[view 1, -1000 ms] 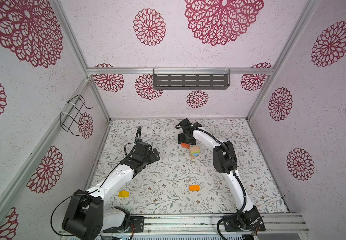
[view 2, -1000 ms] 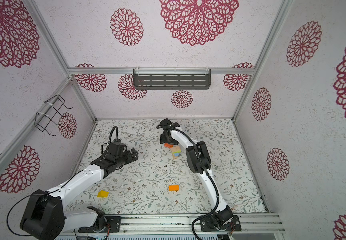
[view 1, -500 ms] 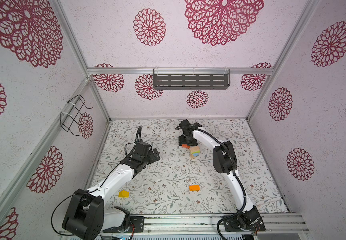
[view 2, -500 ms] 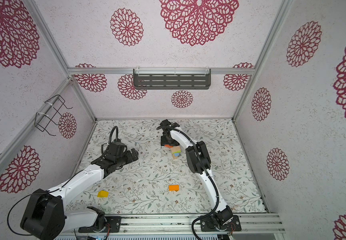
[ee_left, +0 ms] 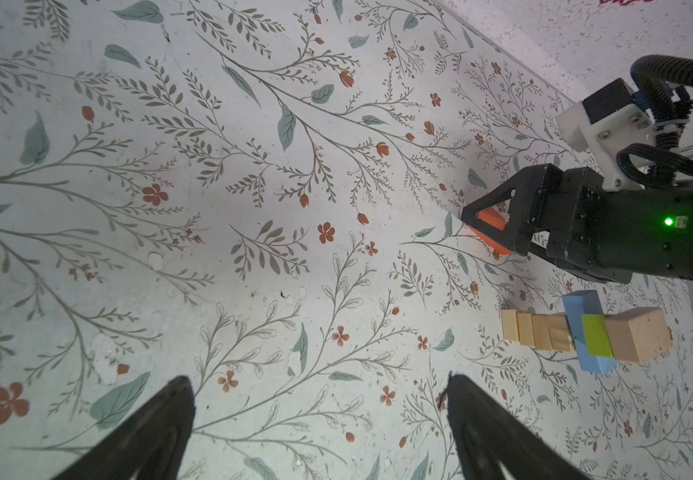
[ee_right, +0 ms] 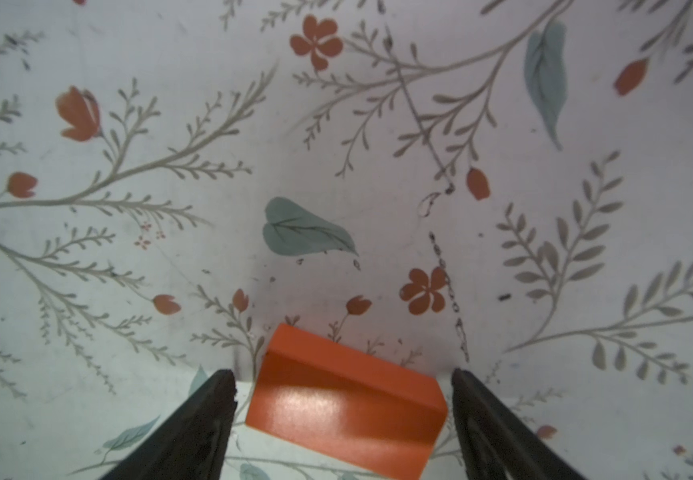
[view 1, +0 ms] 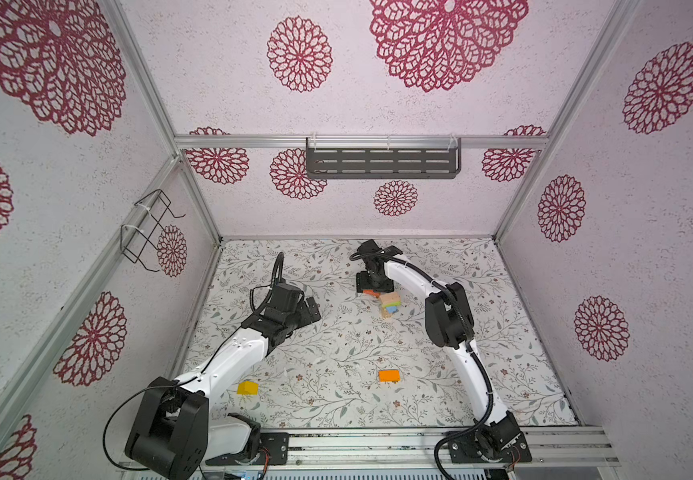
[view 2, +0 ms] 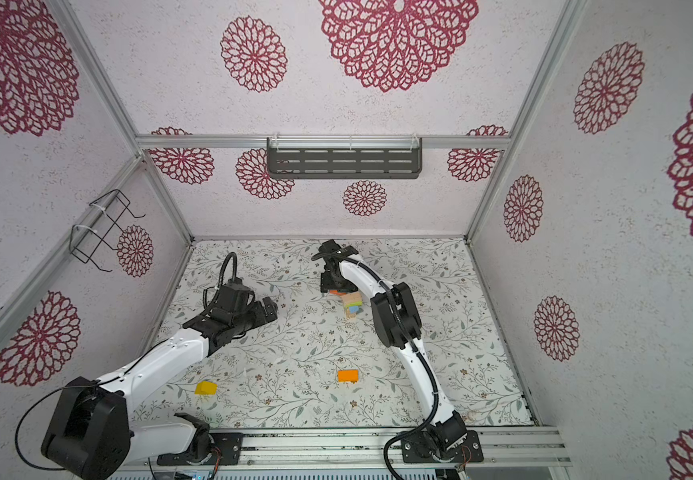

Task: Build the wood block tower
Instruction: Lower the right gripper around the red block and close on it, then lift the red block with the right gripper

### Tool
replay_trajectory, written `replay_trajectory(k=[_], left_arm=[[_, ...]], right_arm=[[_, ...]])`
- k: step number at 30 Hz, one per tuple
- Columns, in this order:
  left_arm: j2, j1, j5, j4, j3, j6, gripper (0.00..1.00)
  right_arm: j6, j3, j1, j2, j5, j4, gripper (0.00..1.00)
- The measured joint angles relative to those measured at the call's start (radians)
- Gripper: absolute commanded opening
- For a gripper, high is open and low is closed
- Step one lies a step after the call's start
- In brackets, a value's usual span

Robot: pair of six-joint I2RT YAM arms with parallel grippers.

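So I have the right gripper [ee_right: 342,376] spread astride the red-orange block [ee_right: 346,411] on the mat [view 1: 336,353], not yet pinching, ready to lift it onto the wood block tower [view 1: 390,305] just beside, while the left gripper [ee_left: 317,378] hangs open, empty, well clear.

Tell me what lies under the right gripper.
A red-orange block lies flat on the floral mat, between the open fingers of the right gripper. In both top views the gripper hides most of it; only an edge shows.
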Motion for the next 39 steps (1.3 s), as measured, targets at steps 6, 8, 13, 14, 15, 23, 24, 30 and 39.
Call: replay_trajectory(k=[6, 8, 13, 14, 15, 23, 24, 30, 39], left_arm=[[0.0, 0.002, 0.0, 0.0, 0.0, 0.0, 0.97], [0.0, 0.004, 0.0, 0.0, 0.0, 0.0, 0.97], [0.0, 0.006, 0.001, 0.0, 0.0, 0.0, 0.97], [0.001, 0.007, 0.002, 0.001, 0.0, 0.0, 0.97], [0.001, 0.007, 0.002, 0.001, 0.0, 0.0, 0.97], [0.012, 0.009, 0.005, 0.002, -0.002, 0.0, 0.97], [0.013, 0.009, 0.005, 0.002, -0.003, 0.0, 0.97], [0.016, 0.009, 0.008, 0.004, -0.011, 0.0, 0.98], [0.016, 0.009, 0.008, 0.005, -0.011, 0.0, 0.97]], right_arm=[[0.008, 0.0, 0.0, 0.001, -0.018, 0.027, 0.83], [0.008, 0.0, 0.0, 0.003, -0.02, 0.039, 0.82], [0.008, 0.009, 0.001, 0.01, -0.019, 0.05, 0.78], [0.008, 0.011, 0.001, 0.012, -0.019, 0.05, 0.77], [0.008, 0.013, 0.001, 0.013, -0.018, 0.051, 0.77], [0.005, 0.013, 0.008, 0.014, 0.011, 0.048, 0.77], [0.005, 0.013, 0.01, 0.014, 0.014, 0.045, 0.77], [-0.002, 0.013, 0.023, 0.015, 0.053, 0.019, 0.79], [-0.003, 0.013, 0.025, 0.016, 0.071, 0.008, 0.74]])
